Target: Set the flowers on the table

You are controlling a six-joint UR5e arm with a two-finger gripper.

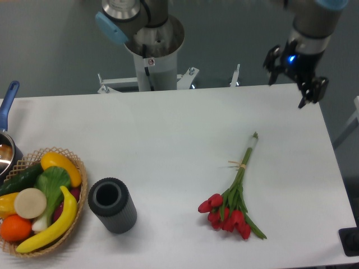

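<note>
Fingers [273, 58] of mine are spread apart with nothing between them; my gripper [291, 75] hangs up at about one o'clock in the frame, just beyond the far right edge of the table [140, 145], well apart from anything on it.

Lying flat on the white top, at roughly four o'clock from its centre, are the flowers [233, 196]. Their red heads cluster toward the near edge, the green stems run up and away toward one o'clock, and a thin tan string [240, 165] ties them partway along. Nothing touches the bunch. I judge the placing done: the tulips rest on the table and my jaws are free of them.

If I had to take hold again, I would go for the stems near the string, where they are bundled tight and give my pads something firm to close on. The bunch looks light and limp; the heads would droop if I lifted from the far stem tip, and the petals would crush under a squeeze, so I would leave them alone.

Off at eight o'clock stands a dark cylinder [113, 205], its open mouth upward, and beside it at the left edge a wicker basket [80, 193] of fruit and vegetables.
</note>
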